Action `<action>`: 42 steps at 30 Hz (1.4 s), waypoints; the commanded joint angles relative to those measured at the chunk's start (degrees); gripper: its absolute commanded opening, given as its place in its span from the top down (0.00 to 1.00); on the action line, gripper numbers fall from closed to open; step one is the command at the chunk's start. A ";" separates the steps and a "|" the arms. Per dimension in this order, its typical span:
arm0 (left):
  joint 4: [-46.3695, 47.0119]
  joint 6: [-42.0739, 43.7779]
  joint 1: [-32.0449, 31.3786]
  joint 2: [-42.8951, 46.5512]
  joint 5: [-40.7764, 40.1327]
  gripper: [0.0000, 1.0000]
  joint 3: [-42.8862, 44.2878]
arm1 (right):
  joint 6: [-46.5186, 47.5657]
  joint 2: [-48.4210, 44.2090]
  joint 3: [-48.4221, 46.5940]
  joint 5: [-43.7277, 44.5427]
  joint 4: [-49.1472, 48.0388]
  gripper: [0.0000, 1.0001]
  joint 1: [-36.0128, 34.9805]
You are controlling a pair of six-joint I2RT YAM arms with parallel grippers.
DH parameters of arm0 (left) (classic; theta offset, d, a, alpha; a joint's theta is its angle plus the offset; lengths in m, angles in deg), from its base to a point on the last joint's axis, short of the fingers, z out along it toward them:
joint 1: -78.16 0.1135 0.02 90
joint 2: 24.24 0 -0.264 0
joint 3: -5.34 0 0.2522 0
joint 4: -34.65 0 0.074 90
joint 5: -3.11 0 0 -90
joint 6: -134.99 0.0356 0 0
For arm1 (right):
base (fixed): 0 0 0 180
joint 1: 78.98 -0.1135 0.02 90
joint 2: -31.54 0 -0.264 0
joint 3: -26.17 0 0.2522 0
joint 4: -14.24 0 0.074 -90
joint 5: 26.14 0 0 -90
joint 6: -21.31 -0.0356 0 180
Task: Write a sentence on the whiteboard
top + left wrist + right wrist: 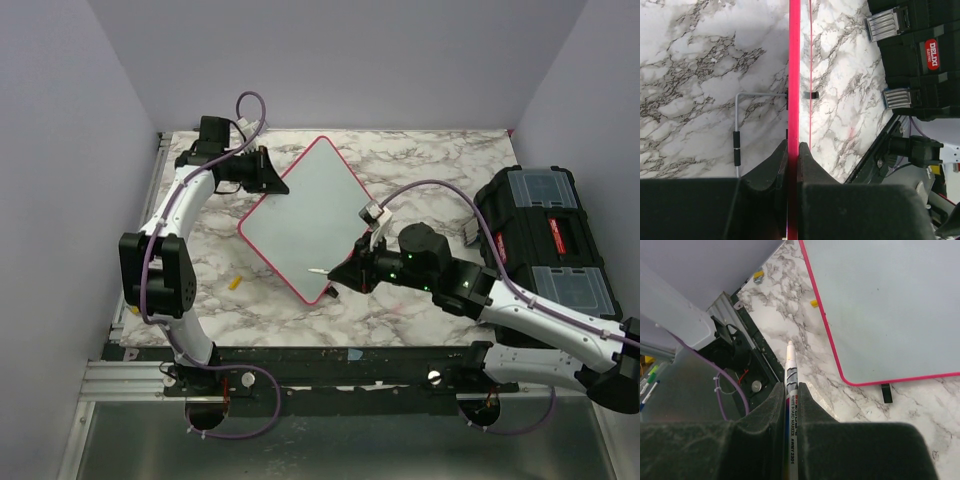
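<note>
Black toolbox, lidded, right of whiteboard

Plain lilac walls box me in on three sides. Grey-veined marble tabletop, with a black toolbox on its right side. Aluminium rail along near edge, dull metal sheet below. Light even, soft.

Left tool clamps tight far forward; right tool clamps tight, angled inward.
</note>
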State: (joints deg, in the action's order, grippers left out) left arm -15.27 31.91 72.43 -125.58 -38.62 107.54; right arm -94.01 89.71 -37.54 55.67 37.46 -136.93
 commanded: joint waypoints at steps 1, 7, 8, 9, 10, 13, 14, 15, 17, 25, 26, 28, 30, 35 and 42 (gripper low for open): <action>5.36 4.93 -2.06 3.55 -4.35 1.00 -3.01 | 1.19 4.20 -5.47 4.38 3.26 0.99 -0.23; 9.16 4.42 -2.59 5.07 -4.29 1.00 -6.51 | 2.26 8.62 -10.35 6.83 4.84 0.99 -0.35; 9.28 4.47 -2.81 5.18 -4.39 1.00 -6.63 | 2.56 9.31 -10.90 6.87 4.95 0.99 -0.32; 9.23 4.39 -2.98 5.32 -4.76 1.00 -6.58 | 2.81 9.94 -11.48 6.95 4.90 0.99 -0.34; 9.13 4.38 -3.13 5.28 -4.85 1.00 -6.34 | 2.90 10.59 -11.91 6.95 4.72 0.99 -0.36; 8.37 4.81 -3.70 5.42 -5.68 1.00 -5.71 | 3.60 13.31 -14.00 7.81 4.70 0.99 -0.99; 7.81 5.06 -3.75 5.45 -5.91 1.00 -5.48 | 3.83 14.30 -14.84 8.00 4.77 0.99 -1.33; 7.41 5.17 -3.75 5.54 -6.12 1.00 -5.28 | 4.14 15.55 -15.71 10.00 4.87 0.99 -1.73; 6.83 5.52 -3.75 5.94 -6.41 1.00 -5.07 | 4.44 17.60 -17.28 11.20 4.70 0.99 -2.09; 7.25 5.58 -3.85 7.76 -7.11 1.00 -6.13 | 4.76 24.86 -24.18 15.58 4.76 0.99 -2.68; 7.25 5.61 -3.84 7.78 -7.11 1.00 -6.09 | 4.79 25.49 -24.71 16.10 4.87 0.99 -2.74; 7.34 5.69 -3.84 7.96 -7.24 1.00 -6.32 | 4.64 26.81 -25.76 16.87 4.88 0.99 -2.78; 7.45 5.75 -3.91 8.09 -7.32 1.00 -6.52 | 4.50 28.15 -26.66 17.16 4.87 0.99 -2.83; 7.73 5.69 -4.08 8.50 -7.73 1.00 -6.88 | 4.47 31.12 -29.46 16.74 4.35 0.99 -2.91; 7.51 5.74 -4.37 9.92 -8.41 1.00 -6.99 | 5.02 35.22 -34.01 16.44 5.09 0.99 -3.41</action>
State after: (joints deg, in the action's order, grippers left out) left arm -9.06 31.30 68.84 -118.17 -42.88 101.20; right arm -89.99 122.89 -68.08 70.93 41.50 -139.71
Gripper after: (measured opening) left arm 0.070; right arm 0.111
